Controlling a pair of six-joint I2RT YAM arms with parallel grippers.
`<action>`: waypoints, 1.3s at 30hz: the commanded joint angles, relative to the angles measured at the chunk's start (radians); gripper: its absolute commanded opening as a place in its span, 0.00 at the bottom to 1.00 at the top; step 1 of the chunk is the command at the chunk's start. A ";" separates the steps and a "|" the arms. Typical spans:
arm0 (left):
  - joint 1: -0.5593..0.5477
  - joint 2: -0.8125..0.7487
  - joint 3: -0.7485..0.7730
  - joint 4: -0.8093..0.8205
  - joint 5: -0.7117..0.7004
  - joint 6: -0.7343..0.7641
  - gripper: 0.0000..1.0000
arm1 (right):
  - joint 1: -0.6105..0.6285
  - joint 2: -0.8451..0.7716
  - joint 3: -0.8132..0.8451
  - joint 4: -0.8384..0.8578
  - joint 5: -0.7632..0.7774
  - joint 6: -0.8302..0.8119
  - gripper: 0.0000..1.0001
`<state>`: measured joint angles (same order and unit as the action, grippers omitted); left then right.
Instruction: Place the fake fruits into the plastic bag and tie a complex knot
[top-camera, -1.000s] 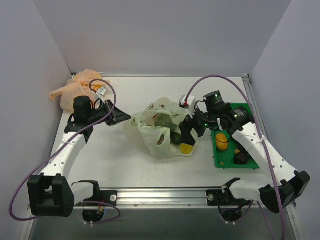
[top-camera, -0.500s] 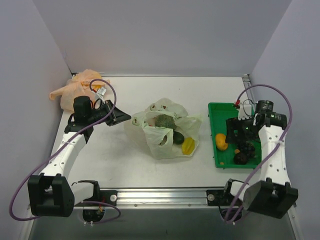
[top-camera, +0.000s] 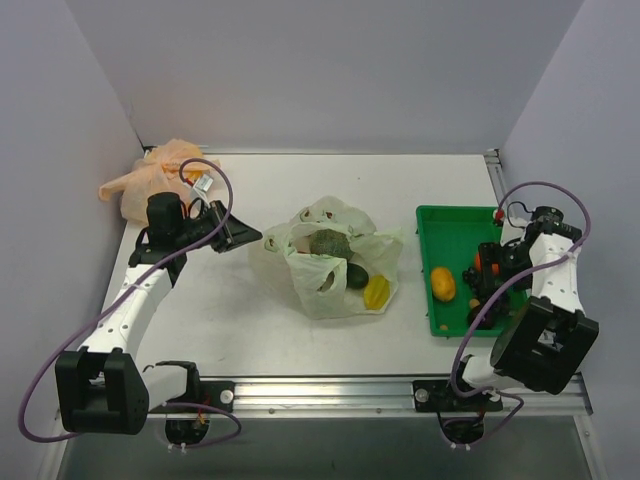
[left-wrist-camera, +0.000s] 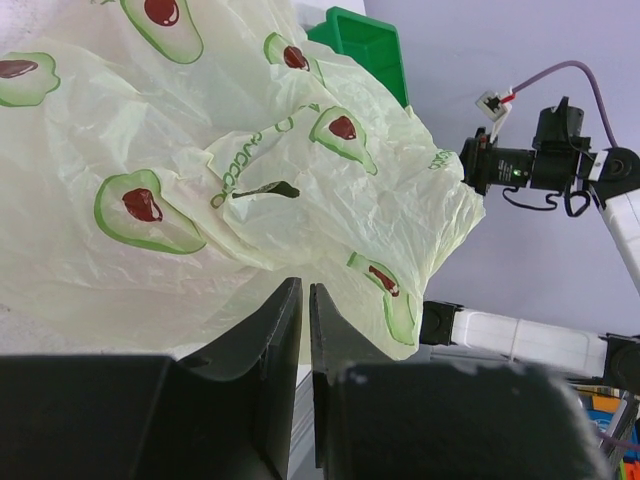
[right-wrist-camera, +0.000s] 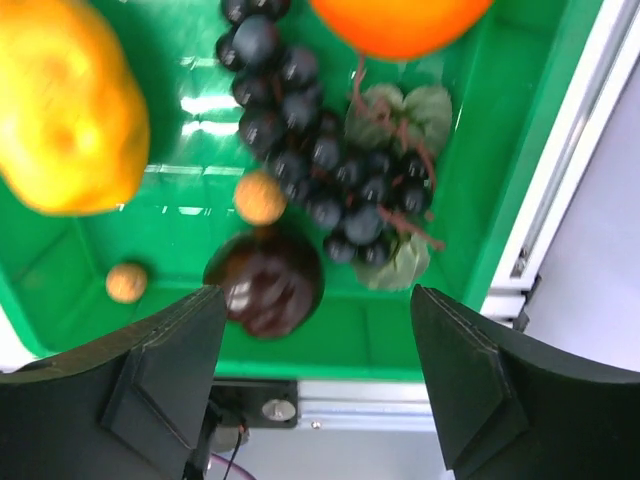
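Note:
The pale green plastic bag (top-camera: 325, 290) (left-wrist-camera: 150, 120), printed with avocados, lies open at the table's middle. A large dark green fruit (top-camera: 328, 243), a small avocado (top-camera: 356, 276) and a yellow starfruit (top-camera: 376, 291) rest in its mouth. My left gripper (top-camera: 245, 236) (left-wrist-camera: 305, 290) is nearly shut beside the bag's left edge. My right gripper (top-camera: 490, 278) (right-wrist-camera: 318, 300) hangs open over the green tray (top-camera: 430, 225) (right-wrist-camera: 400, 340), holding nothing. Below it lie a dark purple fruit (right-wrist-camera: 268, 285), a bunch of dark grapes (right-wrist-camera: 320, 170), a yellow-orange fruit (top-camera: 443, 283) (right-wrist-camera: 65, 110) and an orange (right-wrist-camera: 400, 20).
A peach-orange plastic bag (top-camera: 150, 180) sits at the back left corner. Two small tan balls (right-wrist-camera: 260, 197) lie in the tray. A metal rail (top-camera: 330, 392) runs along the near edge. Grey walls close in the left, back and right sides.
My right arm swung from the bag's mouth back over the green tray, leaving the starfruit at the bag. Its jaws narrowed a little. The left arm has not moved.

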<state>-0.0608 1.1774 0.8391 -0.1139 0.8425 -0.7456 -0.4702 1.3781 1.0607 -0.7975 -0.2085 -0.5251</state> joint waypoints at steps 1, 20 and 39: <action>0.007 -0.005 0.063 -0.006 0.012 0.035 0.19 | -0.001 0.071 0.042 0.032 0.020 0.036 0.76; 0.010 0.016 0.055 -0.007 0.009 0.064 0.19 | 0.064 0.337 -0.031 0.207 0.069 0.073 0.81; 0.027 0.002 0.046 -0.009 0.027 0.071 0.19 | 0.104 0.139 -0.022 0.146 0.074 0.080 0.17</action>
<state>-0.0425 1.2030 0.8608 -0.1402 0.8452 -0.6941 -0.3656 1.5925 0.9806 -0.5560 -0.1169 -0.4458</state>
